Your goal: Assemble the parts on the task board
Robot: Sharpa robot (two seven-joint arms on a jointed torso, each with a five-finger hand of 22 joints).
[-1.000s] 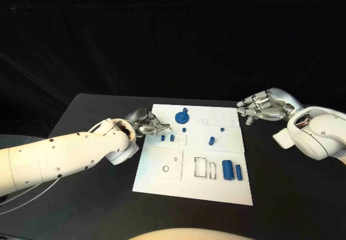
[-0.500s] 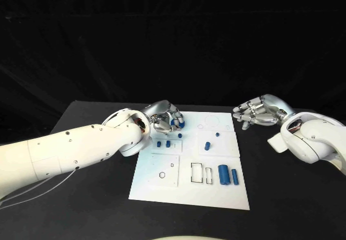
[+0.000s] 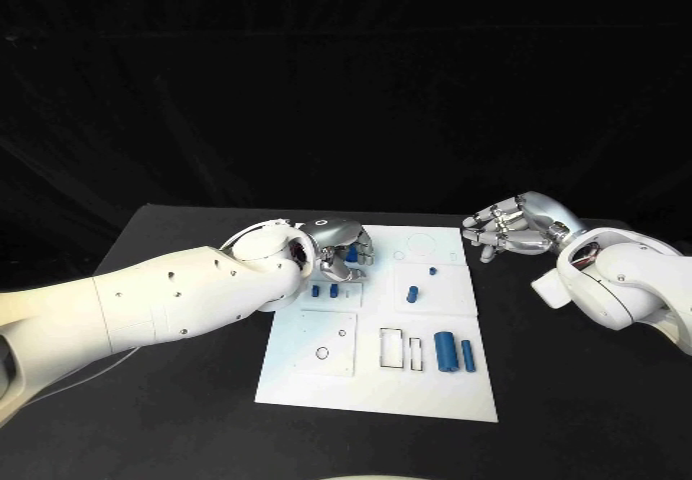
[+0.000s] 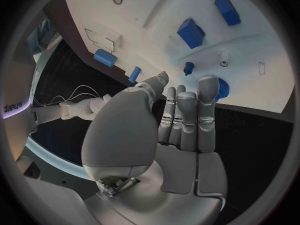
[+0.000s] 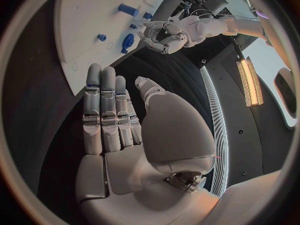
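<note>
While my left hand (image 3: 340, 246) hovers over the board's (image 3: 325, 385) far left corner, fingers bent and holding nothing, a blue disc (image 4: 222, 89) lies just past its fingertips. Blue parts (image 3: 451, 352) sit mid-board. Off its right edge, my right hand (image 3: 515, 227) hangs empty, fingers loosely curled.

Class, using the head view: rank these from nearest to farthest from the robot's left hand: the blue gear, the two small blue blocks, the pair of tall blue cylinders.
1. Blue gear, right at the left hand, far-left of board.
2. Two small blue blocks, just below the hand.
3. Tall blue cylinders, near-right part of board.
</note>
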